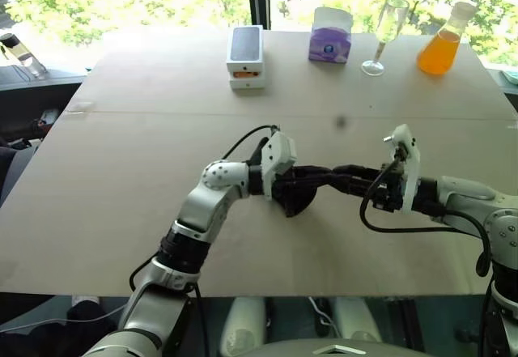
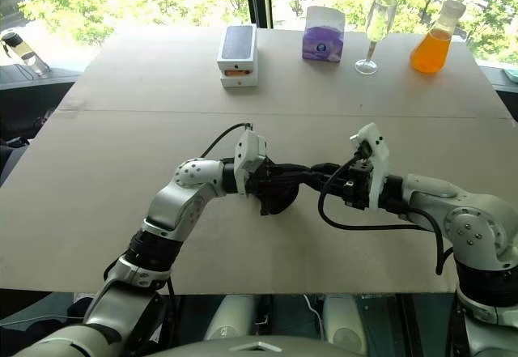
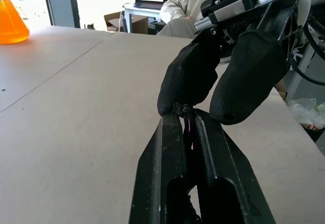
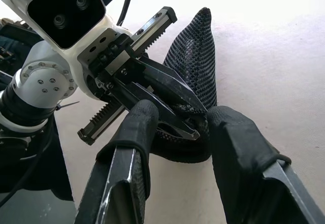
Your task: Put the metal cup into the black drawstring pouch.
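Mid-frame over the bench (image 1: 121,179), my left gripper (image 1: 301,184) is clamped on the black drawstring pouch (image 1: 296,200), which hangs from it just above the surface. My right gripper (image 1: 340,180) meets it from the right, jaws parted around the left fingertips and the pouch's rim (image 4: 195,61). Metal cup's place: cannot tell.

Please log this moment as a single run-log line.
left claw: shut on black drawstring pouch | right claw: open, fingertips at pouch mouth | pouch: above table
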Tool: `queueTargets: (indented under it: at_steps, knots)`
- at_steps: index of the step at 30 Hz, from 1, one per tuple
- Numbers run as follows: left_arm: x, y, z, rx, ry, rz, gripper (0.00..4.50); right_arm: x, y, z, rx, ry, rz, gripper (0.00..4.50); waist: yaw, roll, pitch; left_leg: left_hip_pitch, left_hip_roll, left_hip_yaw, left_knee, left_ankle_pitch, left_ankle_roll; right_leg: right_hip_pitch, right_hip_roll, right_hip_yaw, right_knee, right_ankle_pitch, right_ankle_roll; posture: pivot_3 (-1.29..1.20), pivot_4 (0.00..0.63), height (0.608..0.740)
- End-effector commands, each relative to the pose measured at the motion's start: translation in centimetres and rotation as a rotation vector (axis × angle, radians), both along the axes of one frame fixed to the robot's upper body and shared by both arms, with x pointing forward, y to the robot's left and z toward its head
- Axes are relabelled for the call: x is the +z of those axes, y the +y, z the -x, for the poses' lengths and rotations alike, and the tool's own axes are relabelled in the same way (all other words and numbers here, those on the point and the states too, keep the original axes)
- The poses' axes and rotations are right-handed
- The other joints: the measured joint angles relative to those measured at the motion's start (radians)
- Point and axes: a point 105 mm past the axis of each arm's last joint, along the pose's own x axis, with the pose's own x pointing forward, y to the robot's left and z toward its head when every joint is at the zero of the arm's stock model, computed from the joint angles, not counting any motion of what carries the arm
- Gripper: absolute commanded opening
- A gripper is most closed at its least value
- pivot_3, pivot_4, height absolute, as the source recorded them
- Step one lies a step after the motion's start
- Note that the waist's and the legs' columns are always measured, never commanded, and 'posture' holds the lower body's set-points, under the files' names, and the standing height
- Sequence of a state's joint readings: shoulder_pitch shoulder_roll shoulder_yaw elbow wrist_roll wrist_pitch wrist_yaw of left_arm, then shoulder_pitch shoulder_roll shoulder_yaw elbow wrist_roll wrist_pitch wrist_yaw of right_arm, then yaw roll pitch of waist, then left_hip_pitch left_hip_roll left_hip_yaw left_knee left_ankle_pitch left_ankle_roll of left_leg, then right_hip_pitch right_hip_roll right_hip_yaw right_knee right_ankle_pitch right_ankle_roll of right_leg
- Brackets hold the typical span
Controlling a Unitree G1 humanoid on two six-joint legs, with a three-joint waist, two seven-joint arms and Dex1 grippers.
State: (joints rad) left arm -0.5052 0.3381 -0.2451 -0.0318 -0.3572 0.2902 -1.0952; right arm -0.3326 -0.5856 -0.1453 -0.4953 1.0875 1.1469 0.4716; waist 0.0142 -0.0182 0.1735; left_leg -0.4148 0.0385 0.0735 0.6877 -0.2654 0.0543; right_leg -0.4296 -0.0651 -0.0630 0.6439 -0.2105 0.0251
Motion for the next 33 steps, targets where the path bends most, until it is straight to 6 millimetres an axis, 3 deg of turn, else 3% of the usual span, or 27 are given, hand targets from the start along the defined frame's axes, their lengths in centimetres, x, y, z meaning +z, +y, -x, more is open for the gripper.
queueTargets:
  at_steps: [1,5,11,20,28,33]
  knots:
    - [1.7,-0.5,0.7,-0.036,-0.059,0.031,0.00,0.7,0.2,0.2,0.011,-0.040,-0.009,1.83,0.000,0.000,0.000,0.000,0.000,0.000,0.000,0.000,0.000,0.000,0.000,0.000,0.000,0.000,0.000,0.00,0.150,0.737]
    - [1.7,-0.5,0.7,-0.036,-0.057,0.032,0.00,0.7,0.3,0.2,0.017,-0.042,-0.012,1.83,0.000,0.000,0.000,0.000,0.000,0.000,0.000,0.000,0.000,0.000,0.000,0.000,0.000,0.000,0.000,0.00,0.150,0.737]
    - [1.7,-0.6,0.7,-0.037,-0.057,0.032,0.00,0.6,0.6,0.3,0.028,-0.046,-0.015,0.11,0.000,0.000,0.000,0.000,0.000,0.000,0.000,0.000,0.000,0.000,0.000,0.000,0.000,0.000,0.000,0.00,0.150,0.737]
    - [1.7,-0.5,0.8,-0.036,-0.051,0.032,0.00,0.6,0.7,0.4,0.036,-0.050,-0.022,0.11,0.000,0.000,0.000,0.000,0.000,0.000,0.000,0.000,0.000,0.000,0.000,0.000,0.000,0.000,0.000,0.00,0.150,0.737]
    - [1.3,-0.5,0.6,-0.017,-0.035,0.031,0.00,3.6,-0.3,0.2,0.024,-0.071,-0.181,0.11,0.000,0.000,0.000,0.000,0.000,0.000,0.000,0.000,0.000,0.000,0.000,0.000,0.000,0.000,0.000,0.00,0.150,0.737]
    - [1.1,-0.5,0.7,-0.007,-0.039,0.034,0.00,4.3,-0.5,0.4,0.026,-0.057,-0.238,0.11,0.000,0.000,0.000,0.000,0.000,0.000,0.000,0.000,0.000,0.000,0.000,0.000,0.000,0.000,0.000,0.00,0.150,0.737]
